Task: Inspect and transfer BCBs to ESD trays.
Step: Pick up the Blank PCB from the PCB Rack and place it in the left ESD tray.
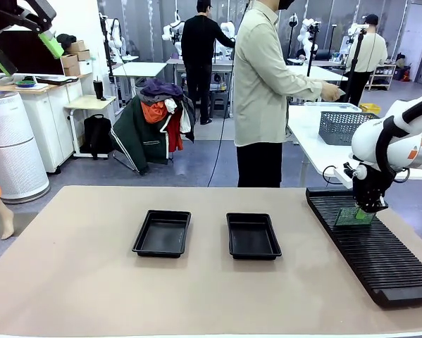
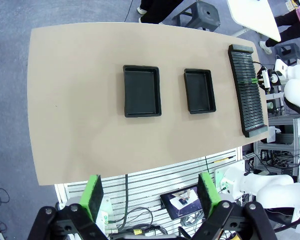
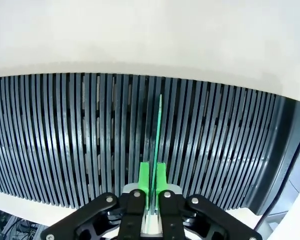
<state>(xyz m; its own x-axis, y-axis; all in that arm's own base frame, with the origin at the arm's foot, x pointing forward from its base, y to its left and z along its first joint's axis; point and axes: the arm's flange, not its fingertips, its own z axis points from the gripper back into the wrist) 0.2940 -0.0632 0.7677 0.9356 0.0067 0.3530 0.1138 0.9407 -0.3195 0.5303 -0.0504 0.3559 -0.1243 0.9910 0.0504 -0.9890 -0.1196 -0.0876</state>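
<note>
The BCB point(image 1: 354, 217) stands on edge in the long black slotted rack point(image 1: 369, 246) at the right side of the table point(image 1: 91, 282), in the far half of the rack. In the front view it shows as a small green rectangular board with a finely speckled face turned towards the camera. Its top edge is hidden under the right gripper point(image 1: 370, 205), which comes straight down onto it.

In the right wrist view the BCB point(image 3: 157, 130) is seen edge-on, a very thin bright green line running up between two ribs of the rack point(image 3: 64, 140). The right gripper point(image 3: 153, 180) has its green pads point(image 3: 145, 176) pressed in on either side of the board's near edge, pinching it.

The left gripper point(image 1: 26, 53) is raised high at the upper left, well apart from the table, with its jaws spread wide. In the left wrist view its fingers point(image 2: 94, 194) stand far apart with nothing between them. From above, the BCB point(image 2: 250, 80) is a short green sliver lying across the rack point(image 2: 247, 100).

The left ESD tray point(image 1: 163, 232) and the right ESD tray point(image 1: 253, 235) sit side by side near the middle of the table. Both are shallow, black and bare-floored, and both are well apart from the rack.

A person point(image 1: 267, 91) stands beyond the far edge, turned towards another table that carries a grey mesh basket point(image 1: 346, 127).
</note>
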